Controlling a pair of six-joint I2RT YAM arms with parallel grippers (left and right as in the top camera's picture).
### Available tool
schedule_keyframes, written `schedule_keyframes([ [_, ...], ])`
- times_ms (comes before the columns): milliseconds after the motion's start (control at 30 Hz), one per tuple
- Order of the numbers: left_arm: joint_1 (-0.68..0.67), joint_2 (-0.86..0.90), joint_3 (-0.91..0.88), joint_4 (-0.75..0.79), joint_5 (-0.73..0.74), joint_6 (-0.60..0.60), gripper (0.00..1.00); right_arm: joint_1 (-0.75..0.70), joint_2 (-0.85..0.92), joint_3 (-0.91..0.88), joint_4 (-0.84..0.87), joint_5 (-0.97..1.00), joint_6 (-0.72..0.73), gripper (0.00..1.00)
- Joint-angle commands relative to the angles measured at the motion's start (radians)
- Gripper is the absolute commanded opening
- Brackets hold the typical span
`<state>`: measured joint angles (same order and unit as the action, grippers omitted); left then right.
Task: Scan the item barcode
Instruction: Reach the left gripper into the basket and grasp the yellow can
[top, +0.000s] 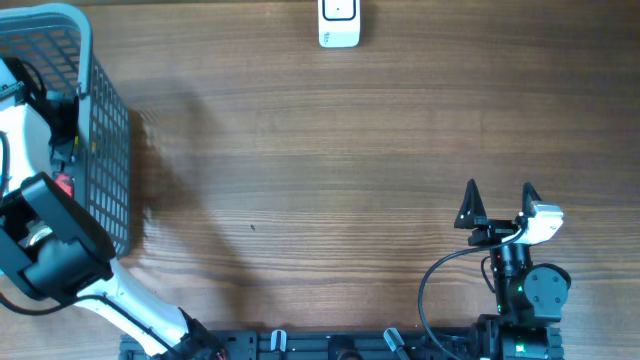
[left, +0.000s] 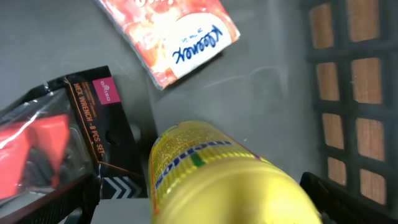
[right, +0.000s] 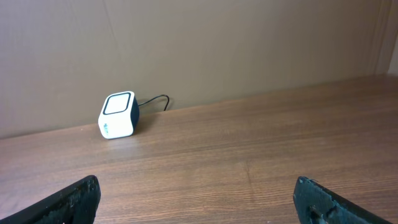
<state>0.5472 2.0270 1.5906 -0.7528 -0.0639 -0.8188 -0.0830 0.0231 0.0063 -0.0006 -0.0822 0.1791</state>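
My left gripper (left: 199, 202) is down inside the grey mesh basket (top: 100, 120). It is open, its black fingers (left: 68, 199) standing on either side of a yellow can (left: 211, 180) that stands upright on the basket floor. A gap shows on the can's left side; the right side is too close to judge. The white barcode scanner (top: 339, 22) stands at the table's far edge, also seen in the right wrist view as a small cube (right: 118, 115) with a cable. My right gripper (top: 498, 190) hovers open over bare wood near the front right, nothing between its fingers.
Inside the basket also lie a red-and-white Kleenex packet (left: 180, 37) and a black-and-red hex wrench set pack (left: 56, 137). The basket's grid wall (left: 348, 93) rises on the right of the can. The left arm's body (top: 50, 240) covers the basket's near corner.
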Motion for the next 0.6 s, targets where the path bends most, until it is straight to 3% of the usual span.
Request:
schedule_keyframes([
  [0, 0.008, 0.048, 0.007, 0.008, -0.016, -0.054, 0.98, 0.005, 0.002, -0.001, 0.003, 0.0, 0.006, 1.0],
  [333, 0.008, 0.056, 0.007, 0.032, -0.016, -0.059, 0.8, 0.005, 0.002, -0.001, 0.003, 0.0, 0.007, 1.0],
  [400, 0.008, 0.056, 0.007, 0.032, -0.016, -0.061, 0.69, 0.005, 0.002, -0.001, 0.003, 0.0, 0.007, 1.0],
  [500, 0.008, 0.056, 0.007, 0.032, -0.016, -0.061, 0.65, 0.005, 0.002, -0.001, 0.003, 0.0, 0.007, 1.0],
  [567, 0.008, 0.056, 0.007, 0.031, -0.016, -0.061, 0.57, 0.005, 0.002, -0.001, 0.003, 0.0, 0.006, 1.0],
])
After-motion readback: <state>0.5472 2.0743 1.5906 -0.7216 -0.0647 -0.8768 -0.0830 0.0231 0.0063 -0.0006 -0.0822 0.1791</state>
